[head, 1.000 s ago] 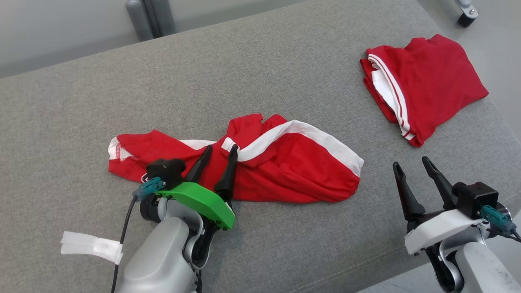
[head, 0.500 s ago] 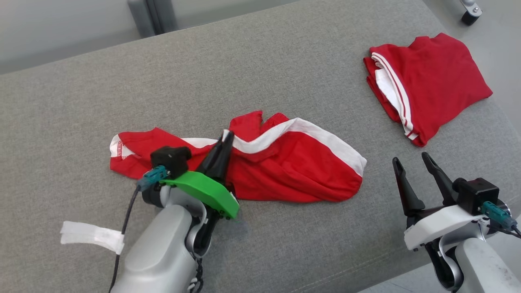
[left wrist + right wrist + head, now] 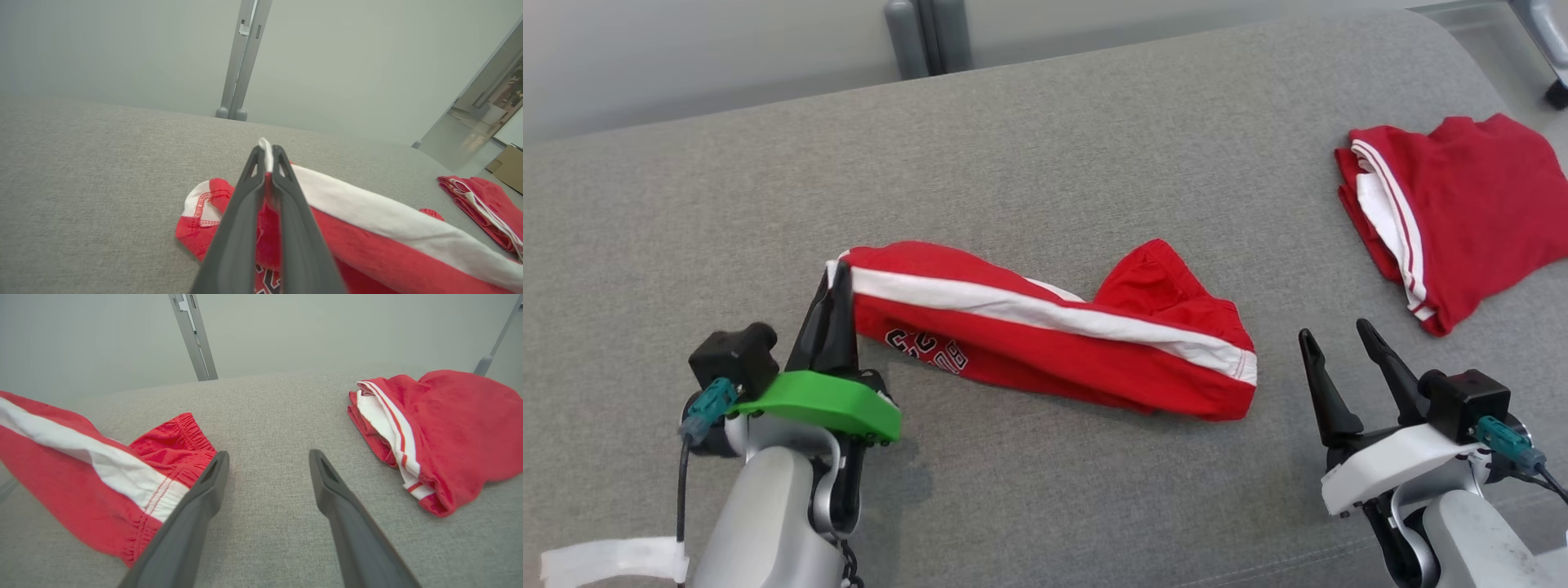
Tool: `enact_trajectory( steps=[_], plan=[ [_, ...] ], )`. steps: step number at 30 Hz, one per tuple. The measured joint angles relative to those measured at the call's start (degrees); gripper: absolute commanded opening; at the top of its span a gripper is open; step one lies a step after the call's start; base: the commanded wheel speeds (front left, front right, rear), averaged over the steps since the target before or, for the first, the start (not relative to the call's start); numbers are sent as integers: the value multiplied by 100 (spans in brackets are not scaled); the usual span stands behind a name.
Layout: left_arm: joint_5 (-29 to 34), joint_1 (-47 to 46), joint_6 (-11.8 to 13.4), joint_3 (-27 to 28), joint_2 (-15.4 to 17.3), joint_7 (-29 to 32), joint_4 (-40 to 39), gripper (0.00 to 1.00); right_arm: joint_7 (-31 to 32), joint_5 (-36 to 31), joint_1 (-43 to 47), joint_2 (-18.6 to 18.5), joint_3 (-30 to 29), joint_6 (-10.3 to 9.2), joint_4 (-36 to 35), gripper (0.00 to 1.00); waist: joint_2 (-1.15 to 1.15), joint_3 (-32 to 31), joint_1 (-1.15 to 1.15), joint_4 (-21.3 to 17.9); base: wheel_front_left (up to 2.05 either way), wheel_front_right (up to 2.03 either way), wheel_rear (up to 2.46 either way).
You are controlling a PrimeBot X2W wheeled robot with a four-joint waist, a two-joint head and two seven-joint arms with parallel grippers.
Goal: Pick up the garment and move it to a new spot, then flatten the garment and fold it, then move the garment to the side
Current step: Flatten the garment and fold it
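Observation:
Red shorts with a white side stripe (image 3: 1045, 335) stretch across the middle of the grey cushion, and a printed logo shows on the near side. My left gripper (image 3: 837, 273) is shut on the garment's left end, which it holds lifted off the surface; the white edge (image 3: 265, 149) pokes out between the fingertips in the left wrist view. The far end of the garment (image 3: 102, 477) rests on the cushion just left of my right gripper (image 3: 1335, 336). That gripper hovers open with nothing between its fingers.
A second red garment with thin white stripes (image 3: 1454, 212) lies folded at the far right of the grey cushion (image 3: 1045, 147). A grey metal post (image 3: 927, 37) stands behind the cushion. A castor (image 3: 1556, 90) shows at the top right edge.
My left gripper closed on the garment's stripe edge and pulled it up and to the left, stretching the shorts out long. The head camera has shifted. The right gripper stayed open.

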Motion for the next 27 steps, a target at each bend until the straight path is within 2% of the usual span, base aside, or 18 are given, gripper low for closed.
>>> enact_trajectory(
  steps=[4, 12, 14, 15, 20, 27],
  plan=[
    [264, 382, 171, 346, 10, -1, 152, 0, 0, 0, 17, 32, 57, 0, 22, 100, 0, -92, 0, 228, 0, 0, 0],
    [277, 706, 156, 443, 4, 0, 828, 0, 0, 30, 44, 22, 141, 0, 101, 100, 0, -248, 0, 443, 0, 0, 0],
    [276, 708, 158, 443, 2, 0, 915, 48, 0, 44, 48, 15, 169, 0, 110, 100, 0, -275, 0, 426, 0, 0, 0],
    [279, 708, 182, 461, 2, 0, 937, 100, 0, 44, 48, 8, 170, 0, 110, 100, 0, -289, 0, 412, 0, 0, 0],
    [357, 849, 368, 654, 2, 0, 1077, 100, 0, 51, 85, -5, 191, 0, 126, 100, 0, -423, 0, 334, 0, 0, 0],
    [754, 1278, 420, 873, 0, -1, 454, 100, 0, -19, 322, 49, 43, 0, 10, 100, 0, -698, 0, 285, 0, 0, 0]
  ],
)
